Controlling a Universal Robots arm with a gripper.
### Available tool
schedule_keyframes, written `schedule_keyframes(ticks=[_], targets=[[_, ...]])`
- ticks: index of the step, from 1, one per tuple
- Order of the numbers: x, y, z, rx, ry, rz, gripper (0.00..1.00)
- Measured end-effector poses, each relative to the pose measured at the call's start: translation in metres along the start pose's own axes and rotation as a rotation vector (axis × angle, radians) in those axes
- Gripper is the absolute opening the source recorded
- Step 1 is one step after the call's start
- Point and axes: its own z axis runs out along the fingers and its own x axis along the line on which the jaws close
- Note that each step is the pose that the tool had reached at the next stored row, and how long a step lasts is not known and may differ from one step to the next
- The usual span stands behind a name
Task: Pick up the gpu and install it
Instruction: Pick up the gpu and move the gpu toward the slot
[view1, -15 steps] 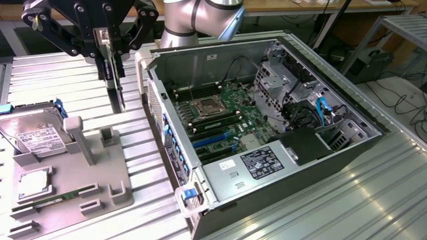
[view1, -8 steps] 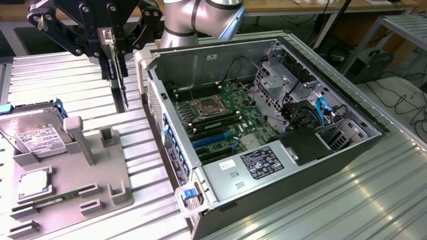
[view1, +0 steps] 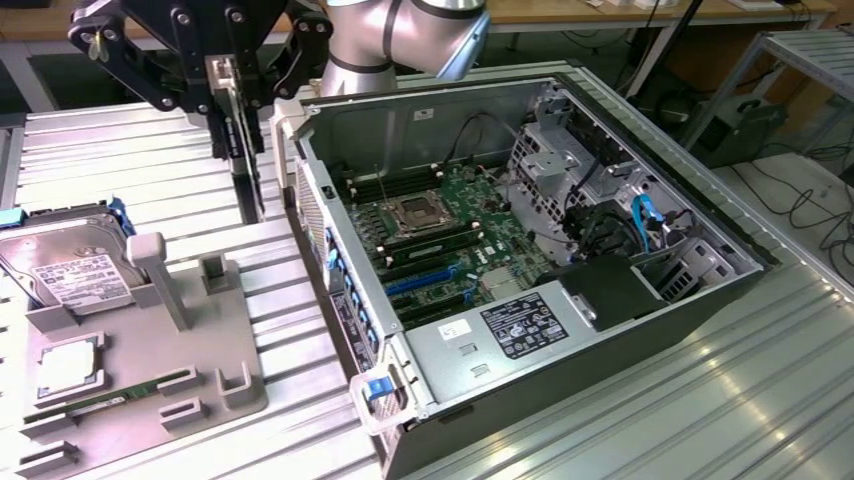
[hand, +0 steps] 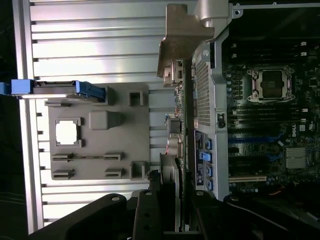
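A ribbed aluminium table (view1: 694, 400) carried an open black-and-silver computer case (view1: 387, 125) lying on its side, with a flat grey plastic fixture tray (view1: 227, 340) on the exterior view's left of it. From the exterior view we saw the silver, jointed robot arm (view1: 400, 40) above the case's far wall, and the green motherboard (view1: 454, 225) with its processor socket inside the case. That view also gave us the broad face of the boxy silver hard drive with its white label (view1: 67, 270), propped in the tray.

The wrist view gave us the tray (hand: 100, 145) from above and the drive (hand: 55, 89) edge-on in its blue holder. It looked along the thin green expansion card, the gpu (hand: 180, 125), seen edge-on between the tray and the case's perforated silver rear wall (hand: 220, 100), its silver bracket at the end away from the fingers.

The black gripper (view1: 238, 95) (hand: 172, 200) was closed partway, clamping the gpu (view1: 244, 170) by its upper end. The card hung upright straight below the fingers, outside the case, just beside its wall.
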Motion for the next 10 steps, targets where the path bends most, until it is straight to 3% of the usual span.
schedule_keyframes(ticks=[10], targets=[[-0.0073, 0.0003, 0.0004, 0.0001, 0.0001, 0.0, 0.27]])
